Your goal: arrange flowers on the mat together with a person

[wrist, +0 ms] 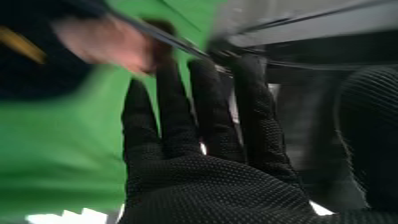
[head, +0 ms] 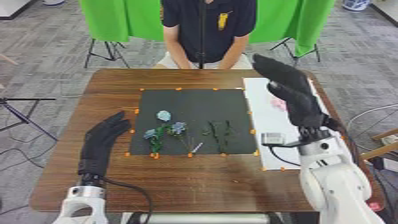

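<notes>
A: Where do the parts lie?

B: Blue-petalled flowers [head: 163, 115] and slim green stems [head: 214, 131] lie on the dark rectangular mat [head: 200, 104]; a pink-petalled flower [head: 279, 104] lies on the flat white sheet [head: 258, 100] beside it.

A: And the hands?

B: The black-gloved right hand [head: 293, 90], above the sheet, and the black-gloved left hand [head: 99, 137], beside the mat, both extend their fingers, gripping nothing.

A: Likely faults?

B: A low sweep of the right hand could knock the pink flower; bulky gloved fingers could let thin stems slip; close placement could tangle them.
</notes>
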Controlling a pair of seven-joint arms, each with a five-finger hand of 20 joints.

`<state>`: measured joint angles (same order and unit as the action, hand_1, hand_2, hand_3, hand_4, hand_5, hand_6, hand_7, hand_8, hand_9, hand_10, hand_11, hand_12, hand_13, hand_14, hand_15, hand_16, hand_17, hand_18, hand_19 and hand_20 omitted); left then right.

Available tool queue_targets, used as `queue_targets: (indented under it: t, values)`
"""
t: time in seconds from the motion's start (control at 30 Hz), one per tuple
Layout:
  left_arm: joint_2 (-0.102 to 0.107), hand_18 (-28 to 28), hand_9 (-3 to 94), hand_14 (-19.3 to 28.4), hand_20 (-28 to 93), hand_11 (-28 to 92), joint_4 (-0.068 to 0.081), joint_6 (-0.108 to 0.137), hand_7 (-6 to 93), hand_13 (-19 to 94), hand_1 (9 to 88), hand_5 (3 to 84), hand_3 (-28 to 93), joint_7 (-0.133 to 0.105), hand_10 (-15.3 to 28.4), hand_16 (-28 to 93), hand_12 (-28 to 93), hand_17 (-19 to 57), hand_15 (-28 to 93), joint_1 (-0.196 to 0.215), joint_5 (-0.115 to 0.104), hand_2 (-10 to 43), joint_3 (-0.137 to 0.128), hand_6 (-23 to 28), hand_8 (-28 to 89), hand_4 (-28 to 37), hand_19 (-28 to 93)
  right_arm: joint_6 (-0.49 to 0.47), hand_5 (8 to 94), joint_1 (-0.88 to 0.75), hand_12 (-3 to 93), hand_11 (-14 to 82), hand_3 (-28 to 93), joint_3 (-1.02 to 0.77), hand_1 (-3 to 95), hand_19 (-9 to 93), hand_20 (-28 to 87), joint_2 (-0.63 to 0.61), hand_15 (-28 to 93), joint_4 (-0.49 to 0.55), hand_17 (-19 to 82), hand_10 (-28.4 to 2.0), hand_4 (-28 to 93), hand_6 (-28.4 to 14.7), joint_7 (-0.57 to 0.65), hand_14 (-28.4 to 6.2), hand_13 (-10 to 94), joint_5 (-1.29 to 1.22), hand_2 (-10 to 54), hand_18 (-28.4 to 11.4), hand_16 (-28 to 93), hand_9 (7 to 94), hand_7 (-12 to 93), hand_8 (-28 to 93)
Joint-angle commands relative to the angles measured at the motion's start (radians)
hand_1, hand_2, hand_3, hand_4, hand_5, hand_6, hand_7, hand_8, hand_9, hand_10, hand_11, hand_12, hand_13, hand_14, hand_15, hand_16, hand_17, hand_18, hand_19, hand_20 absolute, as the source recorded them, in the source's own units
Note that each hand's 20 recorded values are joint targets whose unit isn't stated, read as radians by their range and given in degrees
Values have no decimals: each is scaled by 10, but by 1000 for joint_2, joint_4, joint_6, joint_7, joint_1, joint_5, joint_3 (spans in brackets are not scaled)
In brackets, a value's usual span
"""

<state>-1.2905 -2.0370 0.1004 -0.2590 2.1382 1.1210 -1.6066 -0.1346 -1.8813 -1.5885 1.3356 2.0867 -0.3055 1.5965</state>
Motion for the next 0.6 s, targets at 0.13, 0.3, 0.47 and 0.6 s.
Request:
queue_targets:
  t: [0.13,0.3,0.47,0.6]
  values:
    - [-8,118,483,168,167,170,-4,-35,120,392,210,477,651,25,139,23,127,57,115,4,38,57,8,48,-65,-264,79,14,315,-338,94,28,792,-26,47,37,253,76,52,25,137,-133,-200,7,-3,-116,256,-373,30,-130,137,357,55,-73]
    - [-9,118,483,167,167,171,-2,-39,121,391,210,477,652,17,138,23,127,56,114,2,41,56,16,48,-65,-265,79,47,326,-341,94,33,810,-26,47,44,251,81,63,23,146,-135,-193,3,-20,-114,271,-401,23,-126,134,371,68,-80]
    - [-4,118,483,166,168,170,-1,-39,123,392,210,476,654,14,138,23,126,57,115,-1,41,55,17,47,-65,-264,79,45,340,-337,97,37,815,-33,48,50,253,86,77,18,157,-141,-194,2,-29,-117,289,-398,23,-128,129,386,77,-84]
    - [-3,118,483,167,168,171,-1,-39,123,392,211,476,653,12,137,23,127,57,115,-3,39,55,15,47,-66,-265,79,42,348,-328,98,39,816,-35,48,55,255,88,83,14,161,-142,-193,2,-37,-118,295,-394,24,-132,127,395,84,-87]
